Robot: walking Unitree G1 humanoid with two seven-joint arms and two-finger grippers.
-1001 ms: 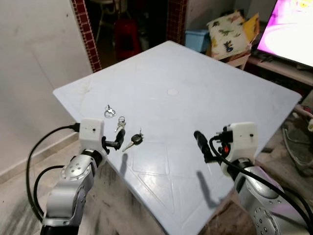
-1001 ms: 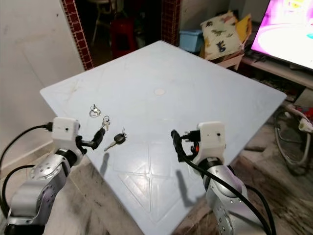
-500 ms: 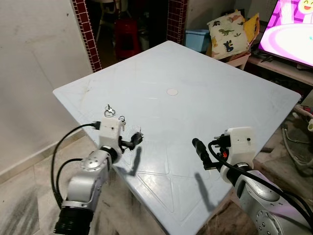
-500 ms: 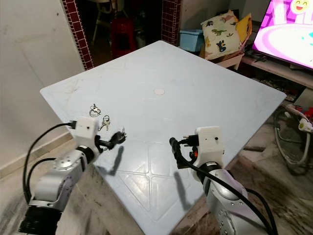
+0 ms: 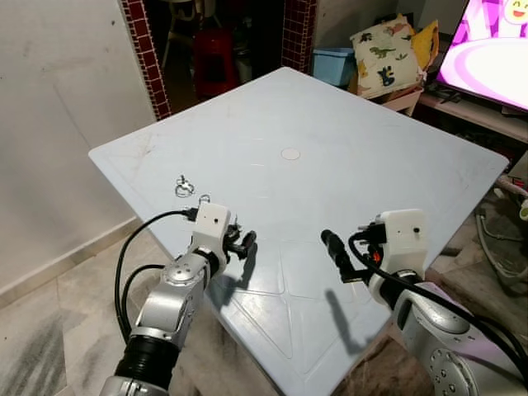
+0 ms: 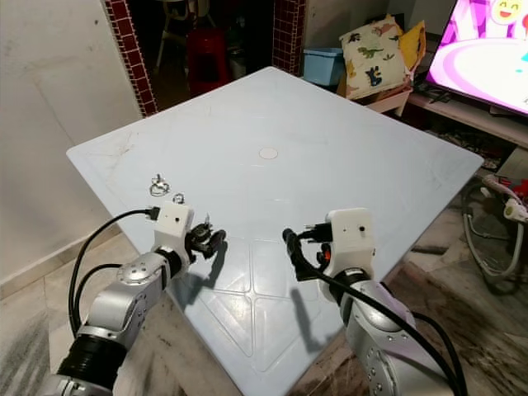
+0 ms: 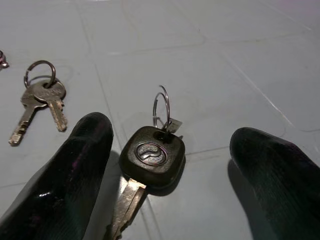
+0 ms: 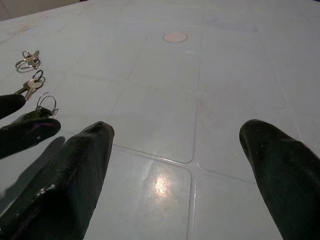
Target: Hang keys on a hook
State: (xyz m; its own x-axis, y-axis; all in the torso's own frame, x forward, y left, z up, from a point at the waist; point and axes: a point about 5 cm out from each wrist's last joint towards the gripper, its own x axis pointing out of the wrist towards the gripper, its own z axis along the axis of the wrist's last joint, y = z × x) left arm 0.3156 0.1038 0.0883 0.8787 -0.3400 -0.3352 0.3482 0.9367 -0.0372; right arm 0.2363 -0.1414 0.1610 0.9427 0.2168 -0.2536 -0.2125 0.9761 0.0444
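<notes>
Left wrist view puts our left gripper (image 7: 167, 165), fingers spread, astride the black-headed key (image 7: 151, 159) lying flat on the white table (image 5: 346, 140). We judge pickup is underway; next we close. Our right gripper (image 6: 290, 247) waits spread.

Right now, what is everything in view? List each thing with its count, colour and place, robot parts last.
Black-headed key: one, black head with a silver ring, flat on the table between the left gripper's fingers.
Silver keys: a small ringed set, silver, on the table just beyond the black-headed key.
Metal ring piece: one, silver, near the table's left edge.
Table: one, pale blue-white.
Round cap: one, white, mid-table.
Screen: one, pink, far right.
Cushion: one, patterned, beyond the table.
Storage box: one, blue, beside the cushion.
Left gripper: black fingers, open around the black-headed key.
Right gripper: black fingers, open above the table.
</notes>
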